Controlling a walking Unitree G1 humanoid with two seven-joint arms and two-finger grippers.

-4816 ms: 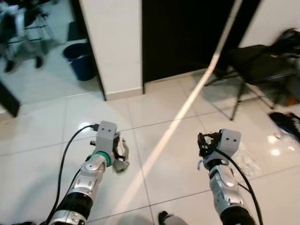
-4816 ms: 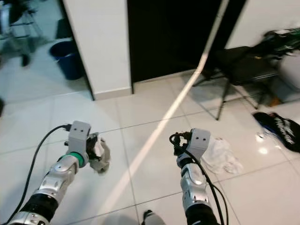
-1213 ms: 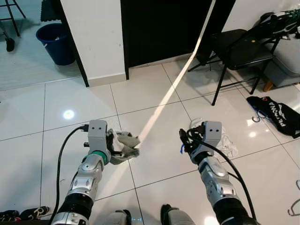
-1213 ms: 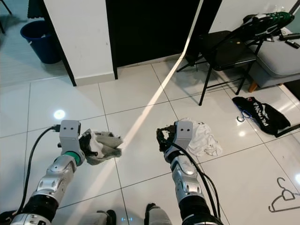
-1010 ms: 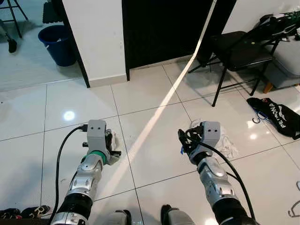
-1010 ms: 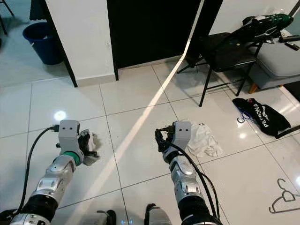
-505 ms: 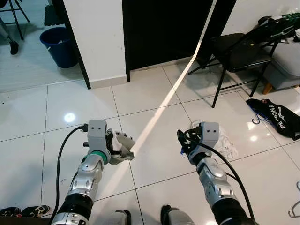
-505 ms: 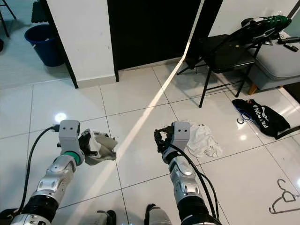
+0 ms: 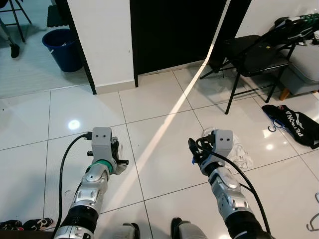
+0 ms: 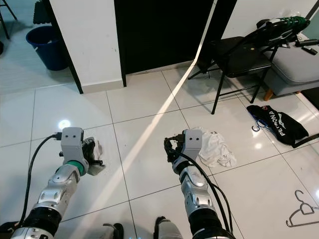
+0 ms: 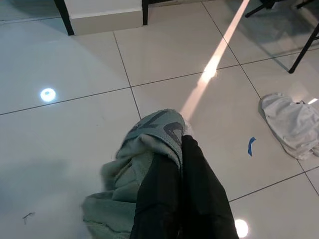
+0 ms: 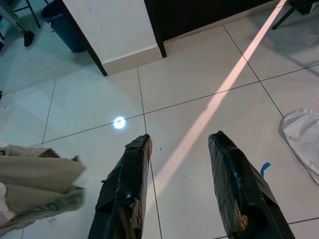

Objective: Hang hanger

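Left gripper (image 11: 174, 149) up over the floor (image 9: 164, 99), jaws pinched tight on a grey-green cloth (image 11: 144, 164) bunched around them. Right gripper (image 12: 179, 184) out beside it, jaws spread wide, nothing in them. Hanger (image 10: 302, 206) way off by the right edge of the floor, flat on the tile, well apart from both grippers. White rag (image 10: 214, 147) dumped on the floor just right of the right gripper, tiny bit of blue tape (image 11: 250, 146) near it. Black garment (image 10: 276, 122) further right, folding chair (image 10: 239, 55) behind that with some stuff piled on top, can't tell what. Blue bin (image 9: 62, 47) far left past the white wall (image 9: 102, 40), dark doorway (image 9: 174, 30) straight ahead. Bright strip of light (image 9: 164, 124) running diagonally between the two arms.
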